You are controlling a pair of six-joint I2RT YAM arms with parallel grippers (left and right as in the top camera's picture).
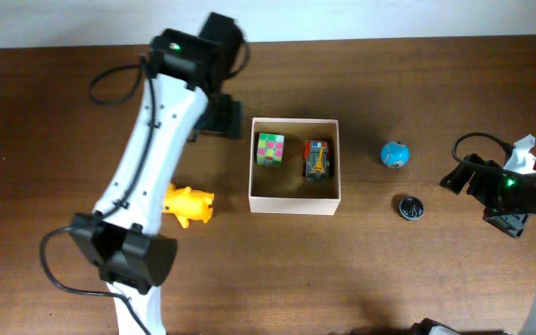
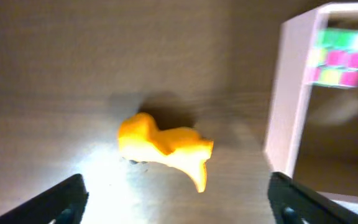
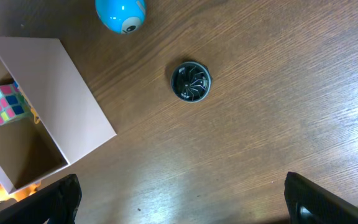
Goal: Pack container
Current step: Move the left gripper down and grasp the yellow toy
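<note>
**A:** If going by the overhead, seeing the counter [image 1: 63, 112] with the container [image 1: 295, 205] parked mid-way, yeah?

**B:** Yep. Got left pincer [image 2: 179, 202] and right pincer [image 3: 182, 199] both gaping, gripping nothing. Yellow toy [image 2: 163, 146] just outside its left wall, colour cube [image 1: 270, 149] and toy car [image 1: 317, 160] side by side inside, blue ball [image 1: 395, 154] and black disc [image 1: 410, 207] off right.

We see a yellow toy animal [image 1: 188, 203] lying on the brown wooden counter [image 1: 63, 140] at left. At right, a blue ball [image 1: 395, 154] sits beyond a black round disc [image 1: 410, 207], apart from it. Between the two sides, a multicoloured cube [image 1: 270, 149] stands just left of a small toy car [image 1: 317, 159].
</note>
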